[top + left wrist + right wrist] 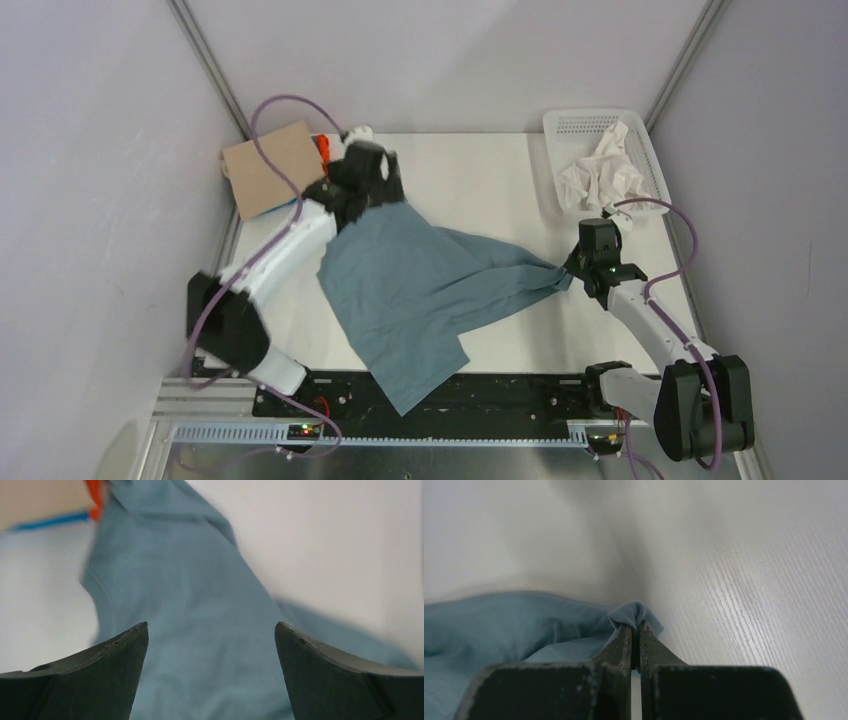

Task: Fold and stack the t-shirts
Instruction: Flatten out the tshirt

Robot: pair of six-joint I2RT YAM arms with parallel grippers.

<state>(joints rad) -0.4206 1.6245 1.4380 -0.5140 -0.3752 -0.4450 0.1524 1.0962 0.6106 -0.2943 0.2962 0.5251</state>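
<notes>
A slate blue-grey t-shirt (415, 285) lies spread across the middle of the white table, its near corner hanging over the front edge. My left gripper (372, 195) hovers open over the shirt's far left end; in the left wrist view its two fingers (100, 675) stand wide apart above the blue-grey cloth (200, 630), holding nothing. My right gripper (572, 268) is shut on the shirt's right tip, a small fold of cloth (636, 614) pinched between its fingertips. A flat piece of tan cardboard (270, 168) lies at the far left, with orange cloth (322, 147) showing beside it.
A white mesh basket (570, 125) at the far right holds crumpled white cloth (603, 170). Frame posts rise at both far corners. Bare white table (480, 170) lies between the shirt and the basket. A blue strip (50, 521) and orange cloth (94, 497) show in the left wrist view.
</notes>
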